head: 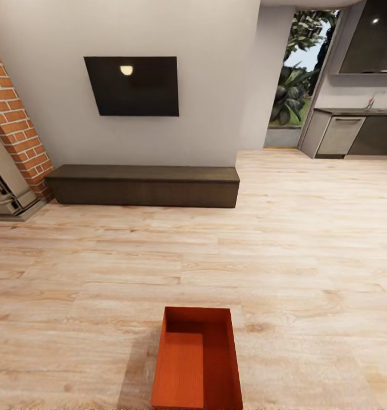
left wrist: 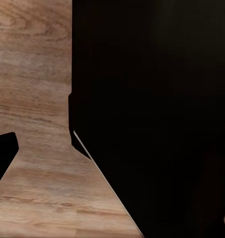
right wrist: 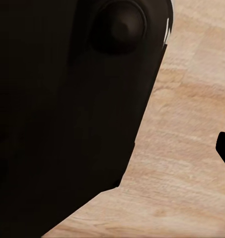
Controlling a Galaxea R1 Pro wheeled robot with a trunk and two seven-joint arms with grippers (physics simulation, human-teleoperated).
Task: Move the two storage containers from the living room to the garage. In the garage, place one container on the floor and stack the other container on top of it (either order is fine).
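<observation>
**One orange-red box on the living room floor, just ahead of me**

In my head view, one orange-red rectangular open-topped storage container (head: 196, 359) sits on the light wood plank floor (head: 307, 256) at the lower centre of the frame, its near end cut off by the bottom edge. Its long axis runs from the bottom of the frame toward the top, pointing at the long dark low cabinet (head: 143, 185) against the beige wall, below a dark wall-mounted screen (head: 133, 85). The container is upright and looks empty.

I judge it stiff, light and smooth-walled. Pinching the two long rims, one end effector each side, should hold it level.

My wrist views show dark robot bodywork over planks. I cannot tell how far either end effector is open.
</observation>
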